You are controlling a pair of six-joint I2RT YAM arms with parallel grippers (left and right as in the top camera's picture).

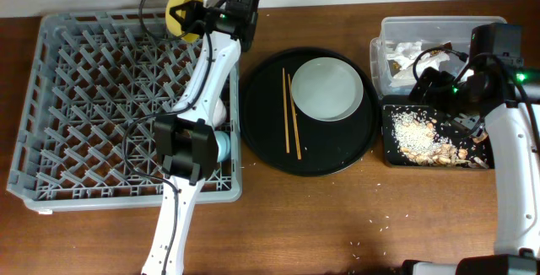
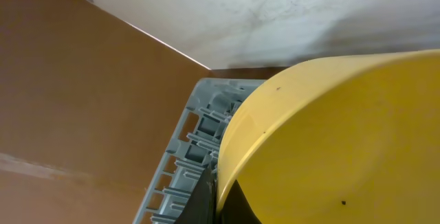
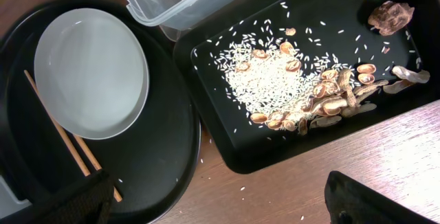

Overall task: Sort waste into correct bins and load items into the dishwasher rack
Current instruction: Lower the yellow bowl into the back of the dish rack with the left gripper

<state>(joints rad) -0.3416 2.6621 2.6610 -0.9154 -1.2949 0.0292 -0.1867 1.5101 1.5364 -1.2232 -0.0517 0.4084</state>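
Note:
My left gripper (image 1: 192, 15) is shut on the rim of the yellow bowl (image 1: 179, 11) and holds it over the far edge of the grey dishwasher rack (image 1: 51, 140). The bowl fills the left wrist view (image 2: 330, 141), with the rack's corner (image 2: 196, 155) below it. My right gripper (image 3: 216, 207) is open and empty above the shallow black tray (image 1: 388, 153), which holds rice and beige food scraps (image 3: 275, 80). The clear tub (image 1: 439, 29) behind it holds white tissue (image 1: 403, 51). The pale plate (image 1: 327, 88) and wooden chopsticks (image 1: 291, 123) lie on the round black tray (image 1: 261, 132).
A blue cup (image 1: 221, 146) shows in the rack's right side, partly hidden by the left arm. Loose rice grains lie on the table in front of the black tray (image 3: 240, 188). The pink cup is not in view.

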